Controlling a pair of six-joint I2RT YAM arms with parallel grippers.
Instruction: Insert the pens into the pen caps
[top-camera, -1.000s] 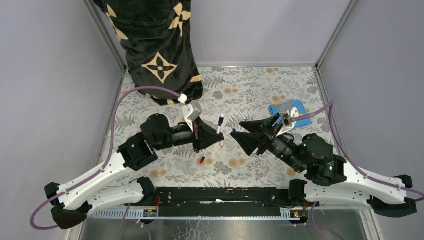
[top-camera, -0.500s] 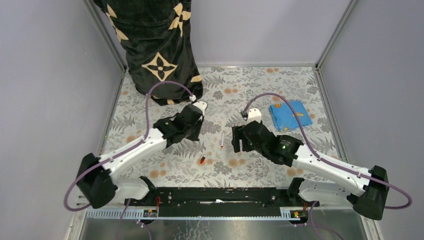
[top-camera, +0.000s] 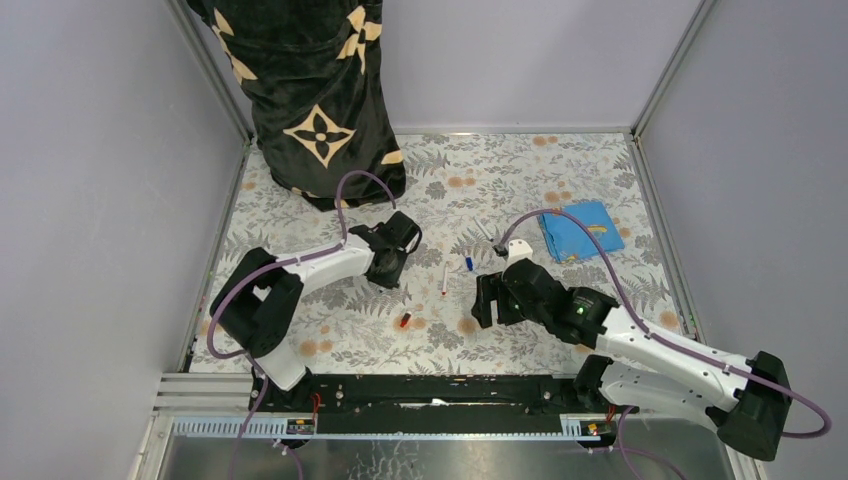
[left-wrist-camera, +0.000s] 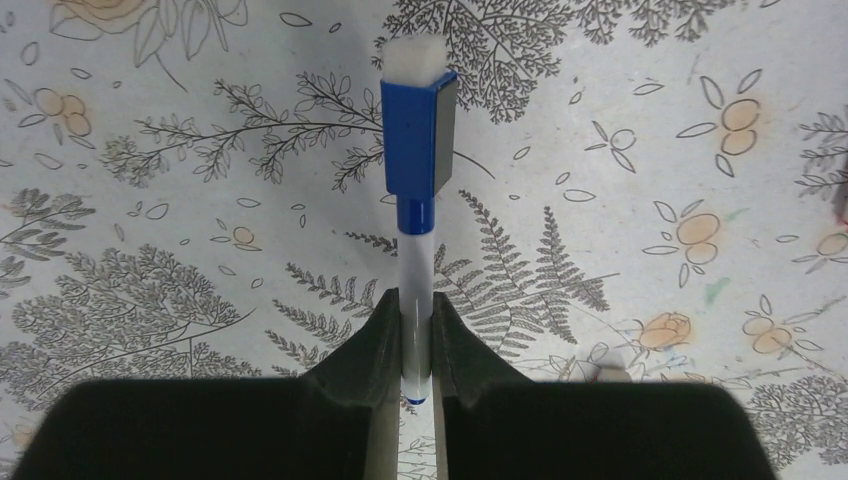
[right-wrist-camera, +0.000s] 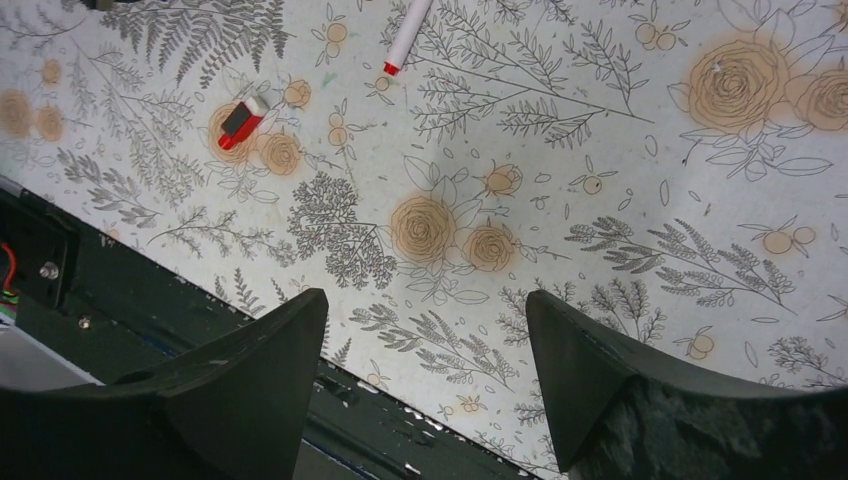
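Your left gripper (left-wrist-camera: 413, 305) was clamped narrow on the blue-capped pen (left-wrist-camera: 413, 265), its two black fingers pressing the white barrel from either side. That pen was thin and white, with a blue collar above the grip. Its squarish fitted cap (left-wrist-camera: 418, 135) was blue, with a dark strip down one side and a white pad at its end. A speck of blue showed at the barrel's rear end, down between the fingers. The pen's long axis ran straight out along the fingers, capped end leading away from the wrist. You could not tell whether the cap touched the table (top-camera: 560, 170). In the top view the gripper sat left of the table's middle, and the pen was hidden under it.

Your right gripper (right-wrist-camera: 425, 310) stood wide with nothing between its jaws, over the table between its middle and the near edge.

The red-tipped pen (top-camera: 444, 278) lay flat near the table's middle, between your two grippers. Its barrel was white, its long axis ran from far edge to near edge, and its red tip faced the near edge. The loose blue cap (top-camera: 468, 263) lay just beside it on the right, apart from it and too small to show which way it pointed. The red cap (top-camera: 404, 320) lay nearer the near edge, left of that pen. It lay aslant, red-bodied, with a dark face and its white end turned toward the pen.

The blue cloth (top-camera: 578, 228) lay toward the far right corner, and a black garment (top-camera: 310, 90) stood at the far left corner.
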